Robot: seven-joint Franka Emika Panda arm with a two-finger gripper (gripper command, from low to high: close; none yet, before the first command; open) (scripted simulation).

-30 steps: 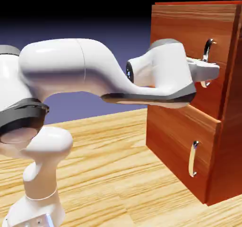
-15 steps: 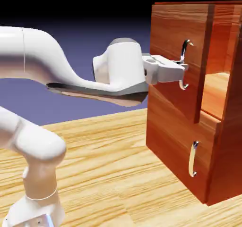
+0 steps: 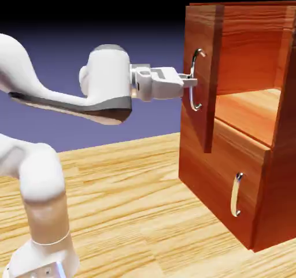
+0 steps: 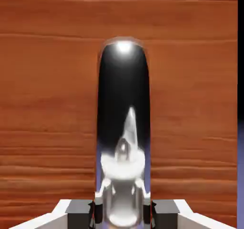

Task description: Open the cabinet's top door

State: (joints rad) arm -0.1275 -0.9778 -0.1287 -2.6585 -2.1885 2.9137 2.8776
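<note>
While clamped tight on the curved silver bar handle (image 3: 196, 79), the white tool (image 3: 188, 81) holds the reddish wood-grain top door (image 3: 202, 77) swung out from the tall cabinet (image 3: 254, 155).

Reddish wood grain of the top door (image 4: 47, 80) fills nearly the whole hand view. A polished silver handle (image 4: 123, 109) runs up the middle, mirroring the hand. The pincer (image 4: 123, 209) clamps it at the bottom edge.
</note>
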